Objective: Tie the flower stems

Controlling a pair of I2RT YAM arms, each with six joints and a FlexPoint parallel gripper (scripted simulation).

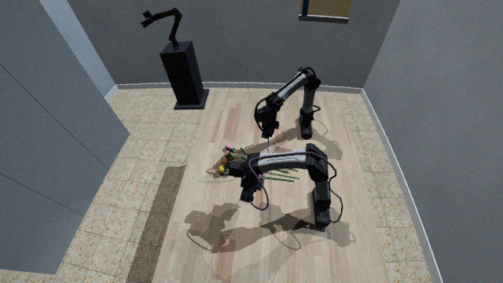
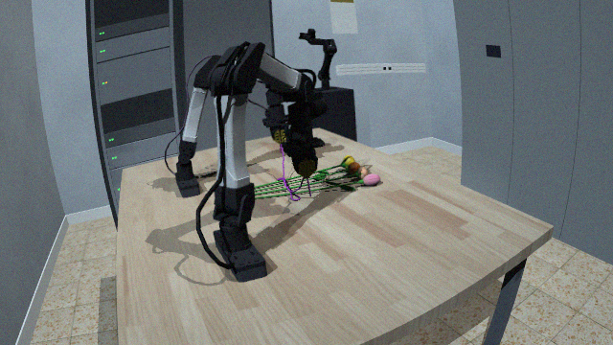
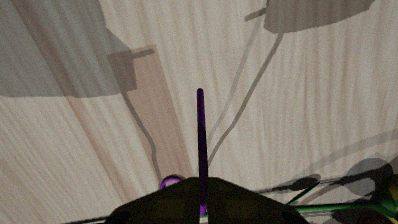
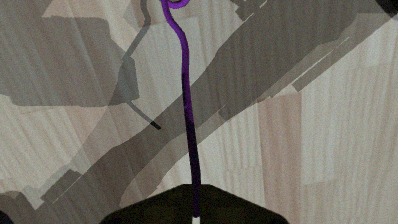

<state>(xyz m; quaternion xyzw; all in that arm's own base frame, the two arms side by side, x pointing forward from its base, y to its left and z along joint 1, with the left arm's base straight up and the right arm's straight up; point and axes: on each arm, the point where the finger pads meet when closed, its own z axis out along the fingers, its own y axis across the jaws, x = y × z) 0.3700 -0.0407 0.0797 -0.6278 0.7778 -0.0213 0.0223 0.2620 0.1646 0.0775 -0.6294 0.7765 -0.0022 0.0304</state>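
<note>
"State of grippers?"

"Left gripper (image 1: 247, 198) (image 2: 281, 138) (image 3: 202, 181) and right gripper (image 1: 267, 135) (image 2: 306, 170) (image 4: 196, 193) each pinch the purple cord (image 1: 268, 145) (image 2: 283, 163) (image 3: 201, 130) (image 4: 185, 75)."

"Stem location?"

"Flower stems (image 1: 280, 179) (image 2: 330, 169) (image 3: 345, 207) lie at centre of the top view, partly beneath the left arm."

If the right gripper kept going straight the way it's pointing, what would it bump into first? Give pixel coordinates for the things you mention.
Beyond the purple cord (image 1: 268, 145) (image 2: 283, 160) (image 3: 201, 135) (image 4: 186, 65) in its fingers, the right gripper (image 1: 267, 135) (image 2: 306, 170) (image 4: 196, 193) would probably meet the wooden tabletop (image 1: 236, 261) (image 2: 335, 268) (image 3: 250, 75) (image 4: 330, 150). Depth is unclear, so it might brush loose cord first.

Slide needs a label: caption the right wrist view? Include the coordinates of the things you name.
Right hand (image 1: 267, 136) (image 2: 306, 170) (image 4: 196, 190) shut on purple cord (image 1: 268, 145) (image 2: 283, 160) (image 3: 201, 135) (image 4: 185, 70), curling at the frame's top edge.
</note>
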